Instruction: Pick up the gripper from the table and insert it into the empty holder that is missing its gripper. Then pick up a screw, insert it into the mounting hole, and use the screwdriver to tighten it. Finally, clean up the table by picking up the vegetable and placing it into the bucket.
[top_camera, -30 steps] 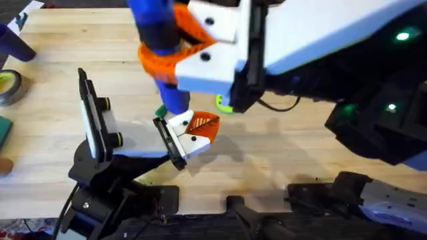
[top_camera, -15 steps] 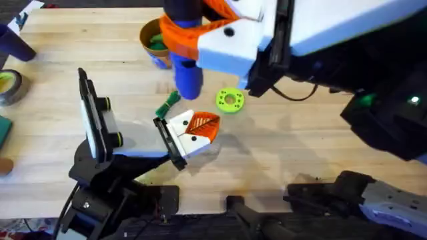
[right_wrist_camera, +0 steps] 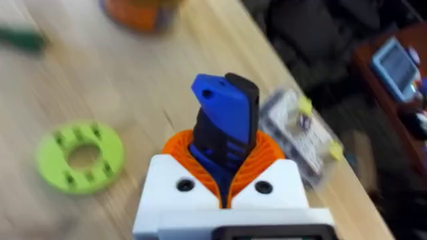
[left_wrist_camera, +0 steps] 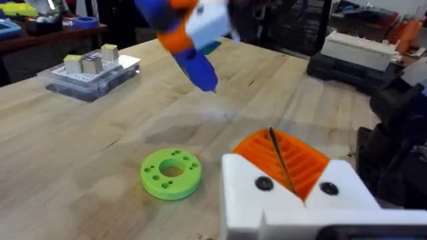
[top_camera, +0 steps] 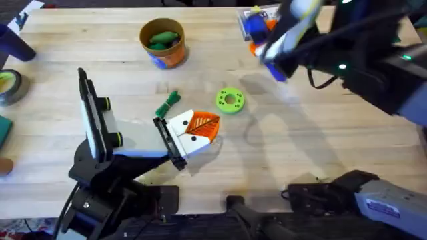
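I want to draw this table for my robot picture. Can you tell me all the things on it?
bucket: one, orange-tan with blue label, far side of table, green vegetables inside.
vegetable: one, green, lying on the table just beyond the holder's tip.
ring: one, lime green, mid-table, right of the vegetable.
gripper: one, white with orange ribbed finger, seated on the holder.
holder: one, black plate on a white link, near left.
parts box: one, clear plastic, far edge.
tape roll: one, grey, left edge.
screwdriver: one, blue, held in the right gripper.
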You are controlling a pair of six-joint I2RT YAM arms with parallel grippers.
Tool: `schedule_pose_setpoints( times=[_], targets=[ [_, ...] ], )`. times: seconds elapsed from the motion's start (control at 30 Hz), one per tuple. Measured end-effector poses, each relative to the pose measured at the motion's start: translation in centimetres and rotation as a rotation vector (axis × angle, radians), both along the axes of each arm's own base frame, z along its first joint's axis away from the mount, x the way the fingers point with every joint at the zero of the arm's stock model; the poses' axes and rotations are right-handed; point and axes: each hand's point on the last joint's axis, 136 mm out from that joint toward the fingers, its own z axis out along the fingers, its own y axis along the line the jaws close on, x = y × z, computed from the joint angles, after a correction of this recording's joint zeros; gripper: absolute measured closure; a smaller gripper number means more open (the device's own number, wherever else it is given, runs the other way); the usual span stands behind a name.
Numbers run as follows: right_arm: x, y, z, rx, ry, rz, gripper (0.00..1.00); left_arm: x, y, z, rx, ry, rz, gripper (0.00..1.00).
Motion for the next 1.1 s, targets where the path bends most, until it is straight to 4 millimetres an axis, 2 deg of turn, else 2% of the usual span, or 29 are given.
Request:
schedule_pose_setpoints(
  times=[0.07,0.17,0.27,0.4,0.47,0.53,0.6,0.67,0.73,0.77,0.97,1.1],
  targets=[
    [0.8,-1.7,-3.0,-0.161,0.020,-0.017,0.976,0.0,0.0,0.0,0.000,0.000,0.000,0.987],
    [1.5,-3.3,-6.3,-0.353,0.044,-0.005,0.976,0.0,0.0,0.0,0.000,0.000,0.000,0.987],
    [1.5,-4.2,-9.6,-0.506,0.090,0.049,0.976,0.0,0.0,0.0,0.000,0.000,0.000,0.987],
    [1.3,-4.8,-13.3,-0.618,0.161,0.109,0.961,0.0,0.0,0.0,0.000,0.000,0.000,0.987],
    [0.9,-5.0,-14.8,-0.651,0.198,0.131,0.804,0.0,0.0,0.0,0.000,0.000,0.000,0.987],
    [0.7,-5.1,-15.6,-0.677,0.215,0.146,0.715,0.0,0.0,0.0,0.000,0.000,0.000,0.987],
    [0.6,-5.1,-15.9,-0.681,0.223,0.147,0.620,0.0,0.0,0.0,0.000,0.000,0.000,0.987],
    [0.6,-5.0,-15.8,-0.677,0.224,0.141,0.382,0.0,0.0,0.0,0.000,0.000,0.000,0.987],
    [0.8,-4.8,-15.4,-0.652,0.222,0.105,0.084,0.0,0.0,0.0,0.000,0.000,0.000,0.987],
    [0.9,-4.6,-15.1,-0.625,0.228,0.078,0.030,0.0,0.0,0.0,0.000,0.000,0.000,0.987],
    [-1.1,-4.4,-13.4,-0.476,0.377,-0.078,0.007,0.0,0.0,0.0,0.000,0.000,0.000,0.987],
    [-1.9,-3.6,-9.8,-0.368,0.409,-0.166,0.006,0.0,0.0,0.0,0.000,0.000,0.000,0.987]
  ],
)
